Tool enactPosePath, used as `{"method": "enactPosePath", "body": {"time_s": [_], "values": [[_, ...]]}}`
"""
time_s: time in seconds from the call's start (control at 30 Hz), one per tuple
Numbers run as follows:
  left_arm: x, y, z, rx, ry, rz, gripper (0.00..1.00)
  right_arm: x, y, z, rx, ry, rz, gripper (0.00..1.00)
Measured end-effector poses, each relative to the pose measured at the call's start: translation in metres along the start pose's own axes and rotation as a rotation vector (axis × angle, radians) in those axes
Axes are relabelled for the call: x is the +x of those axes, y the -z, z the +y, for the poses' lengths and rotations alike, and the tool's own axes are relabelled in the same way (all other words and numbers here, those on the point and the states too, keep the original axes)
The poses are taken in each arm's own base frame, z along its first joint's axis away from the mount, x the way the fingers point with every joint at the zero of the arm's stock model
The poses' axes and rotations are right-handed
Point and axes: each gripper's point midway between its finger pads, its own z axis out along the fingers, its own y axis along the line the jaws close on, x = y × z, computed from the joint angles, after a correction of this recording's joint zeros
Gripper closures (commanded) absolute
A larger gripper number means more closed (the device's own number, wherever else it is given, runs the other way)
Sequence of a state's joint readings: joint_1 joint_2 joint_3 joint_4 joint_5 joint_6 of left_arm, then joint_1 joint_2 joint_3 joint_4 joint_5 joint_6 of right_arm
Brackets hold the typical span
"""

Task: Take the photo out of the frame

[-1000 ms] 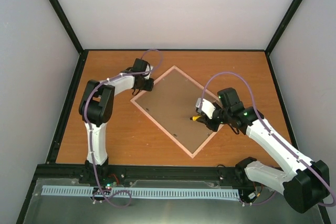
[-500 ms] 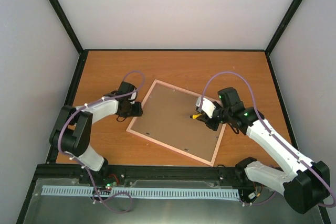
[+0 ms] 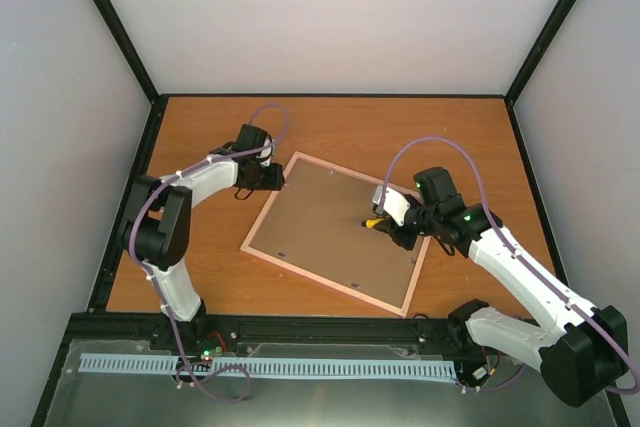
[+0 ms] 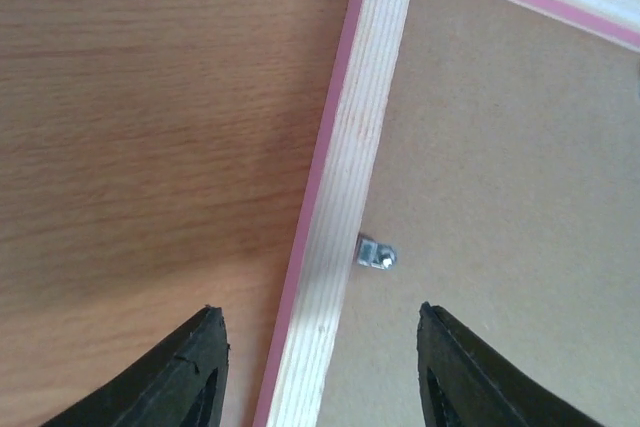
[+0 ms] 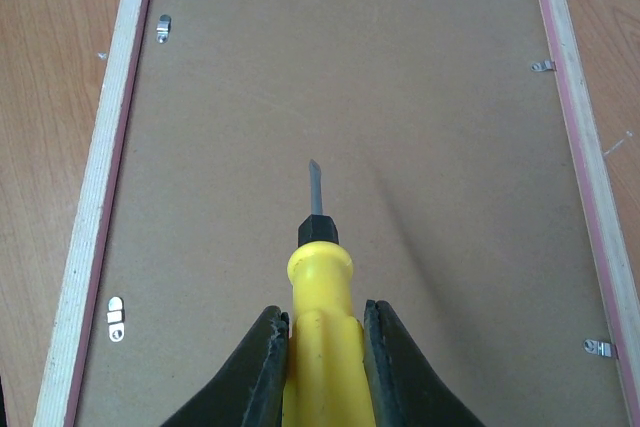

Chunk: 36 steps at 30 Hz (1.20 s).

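Two claws share the frame (image 3: 325,278), which lies back-up mid-table with its long axis running left to right. The photo is out of sight, presumably under the brown board (image 5: 400,147). The right claw (image 5: 325,322) is clamped on the yellow screwdriver (image 5: 318,277), its blade aimed along that axis over bare board, with metal clips (image 5: 116,319) well off to either side. The left claw (image 4: 318,319) gapes wide astride the frame's left edge, gripping nothing, and one clip (image 4: 377,255) sits just inside it, so this arm looks nearer.
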<state>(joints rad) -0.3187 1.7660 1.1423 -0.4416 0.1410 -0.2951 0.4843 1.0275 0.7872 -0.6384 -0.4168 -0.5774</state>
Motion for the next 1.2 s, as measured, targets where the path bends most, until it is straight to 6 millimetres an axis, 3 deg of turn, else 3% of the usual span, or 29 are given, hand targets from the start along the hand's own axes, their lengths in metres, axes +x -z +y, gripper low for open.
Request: {"method": "enactPosePath", "body": {"time_s": [0.23, 0.37, 0.53, 0.93, 1.1, 1.2], "values": [[0.02, -0.03, 0.003, 0.008, -0.014, 0.091, 0.52, 0.005, -0.004, 0.0, -0.005, -0.009, 0.019, 0.97], [0.038, -0.027, 0.006, 0.012, -0.006, 0.111, 0.58, 0.013, -0.013, -0.001, -0.018, -0.029, 0.056, 0.97], [0.059, -0.017, 0.011, 0.006, 0.028, 0.113, 0.72, 0.018, -0.018, -0.001, -0.033, -0.053, 0.078, 0.97], [0.061, -0.012, 0.023, -0.054, 0.14, 0.069, 0.96, 0.024, -0.024, 0.002, -0.062, -0.075, 0.107, 0.97], [0.061, -0.011, 0.022, -0.057, 0.184, 0.064, 0.99, 0.024, -0.024, 0.002, -0.062, -0.075, 0.106, 0.97], [0.071, -0.008, 0.017, -0.053, 0.198, 0.064, 0.99, 0.024, -0.024, 0.002, -0.061, -0.075, 0.106, 0.97]]}}
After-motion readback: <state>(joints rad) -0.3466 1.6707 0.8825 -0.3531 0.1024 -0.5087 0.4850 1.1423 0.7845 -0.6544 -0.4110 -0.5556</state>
